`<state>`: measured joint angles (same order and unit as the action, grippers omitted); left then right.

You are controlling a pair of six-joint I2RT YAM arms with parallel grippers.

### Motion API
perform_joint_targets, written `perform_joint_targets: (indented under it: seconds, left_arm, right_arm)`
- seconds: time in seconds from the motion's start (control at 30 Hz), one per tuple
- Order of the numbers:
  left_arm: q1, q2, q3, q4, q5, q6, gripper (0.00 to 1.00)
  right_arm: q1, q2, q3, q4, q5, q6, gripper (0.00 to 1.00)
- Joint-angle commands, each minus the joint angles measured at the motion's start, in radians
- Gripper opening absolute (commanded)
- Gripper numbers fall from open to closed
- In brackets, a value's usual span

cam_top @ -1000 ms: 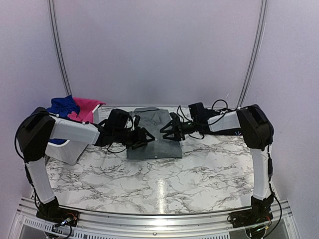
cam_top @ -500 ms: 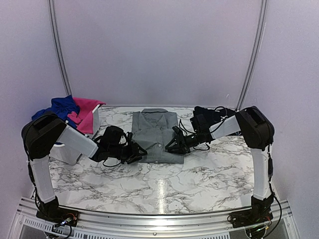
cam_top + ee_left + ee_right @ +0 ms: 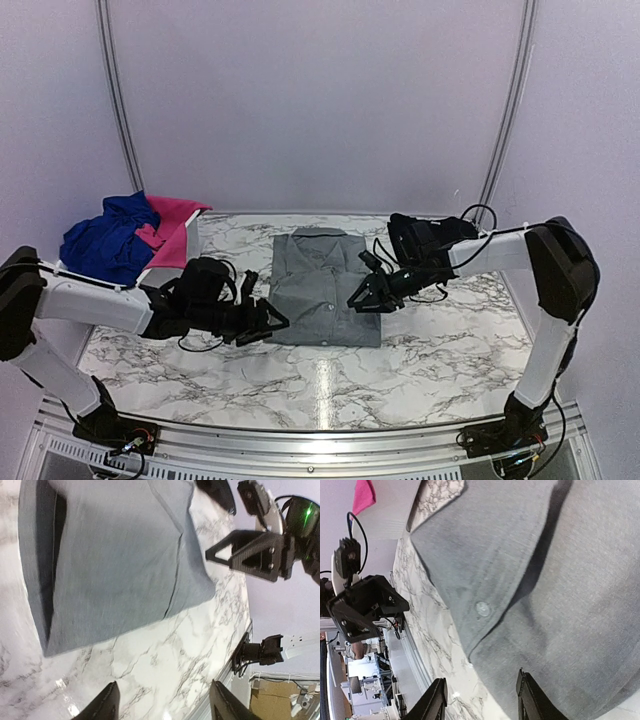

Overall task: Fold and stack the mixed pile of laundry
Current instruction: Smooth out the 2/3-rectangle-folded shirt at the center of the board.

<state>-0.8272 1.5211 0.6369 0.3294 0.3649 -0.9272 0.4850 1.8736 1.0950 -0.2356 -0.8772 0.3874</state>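
A grey shirt (image 3: 325, 290), white-marbled table (image 3: 450, 345) (royal-blue cloth (image 3: 100, 248), hot-pink cloth (image 3: 172, 222)).

Bright even light, glare on the table (image 3: 322, 385), soft shadows.

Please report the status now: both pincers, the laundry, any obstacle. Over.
Left pincer open, right pincer open, both low at the grey shirt's side edges. Shirt folded flat. Blue piece and pink piece heaped far left. No obstacle seen.
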Motion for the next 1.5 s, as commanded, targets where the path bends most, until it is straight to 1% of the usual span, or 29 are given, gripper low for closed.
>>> perform_joint_targets:
  seconds: [0.0, 0.07, 0.13, 0.2, 0.3, 0.37, 0.5, 0.63, 0.7, 0.87, 1.0, 1.13, 1.17, 1.23, 1.33, 1.37, 1.47]
  left_arm:
    - [0.081, -0.068, 0.107, -0.209, -0.089, 0.086, 0.70]
    - [0.129, -0.056, 0.151, -0.253, -0.104, 0.094, 0.78]
    - [0.174, -0.022, 0.195, -0.278, -0.103, 0.109, 0.82]
    - [0.213, 0.036, 0.244, -0.299, -0.103, 0.122, 0.84]
    - [0.241, 0.109, 0.308, -0.280, -0.078, 0.133, 0.84]
    - [0.253, 0.166, 0.357, -0.268, -0.066, 0.151, 0.80]
    - [0.261, 0.308, 0.495, -0.274, -0.033, 0.190, 0.66]
    - [0.261, 0.418, 0.587, -0.298, -0.044, 0.215, 0.58]
    - [0.261, 0.456, 0.616, -0.317, -0.057, 0.226, 0.57]
    - [0.261, 0.493, 0.634, -0.362, -0.125, 0.239, 0.55]
    - [0.261, 0.528, 0.649, -0.359, -0.095, 0.240, 0.52]
    - [0.261, 0.541, 0.659, -0.298, -0.045, 0.253, 0.39]
    - [0.263, 0.544, 0.666, -0.296, -0.038, 0.259, 0.34]
    - [0.270, 0.543, 0.674, -0.296, -0.038, 0.264, 0.21]
    - [0.293, 0.525, 0.669, -0.294, -0.059, 0.269, 0.02]
    - [0.301, 0.518, 0.668, -0.295, -0.072, 0.276, 0.00]
    - [0.322, 0.512, 0.675, -0.296, -0.098, 0.309, 0.00]
  right_arm:
    - [0.010, -0.086, 0.024, -0.043, 0.024, 0.001, 0.43]
    - [0.016, -0.090, 0.029, -0.035, 0.031, 0.034, 0.43]
    - [0.036, -0.091, 0.028, -0.005, 0.038, 0.060, 0.43]
    - [0.070, -0.079, 0.044, 0.014, 0.051, 0.068, 0.42]
    - [0.128, -0.037, 0.093, 0.018, 0.105, 0.070, 0.41]
    - [0.157, -0.006, 0.108, 0.050, 0.131, 0.087, 0.40]
    - [0.200, 0.078, 0.169, 0.063, 0.173, 0.092, 0.37]
    - [0.233, 0.146, 0.234, 0.059, 0.188, 0.089, 0.36]
    - [0.253, 0.167, 0.263, 0.045, 0.190, 0.080, 0.36]
    - [0.302, 0.176, 0.320, 0.029, 0.217, 0.060, 0.37]
    - [0.333, 0.187, 0.347, 0.025, 0.271, 0.048, 0.38]
    - [0.351, 0.208, 0.350, 0.008, 0.314, 0.048, 0.41]
    - [0.351, 0.211, 0.341, 0.007, 0.326, 0.050, 0.42]
    - [0.351, 0.210, 0.313, 0.005, 0.349, 0.051, 0.44]
    - [0.349, 0.207, 0.272, 0.006, 0.333, 0.057, 0.44]
    - [0.349, 0.205, 0.256, 0.010, 0.317, 0.058, 0.44]
    - [0.351, 0.193, 0.204, 0.048, 0.247, 0.065, 0.44]
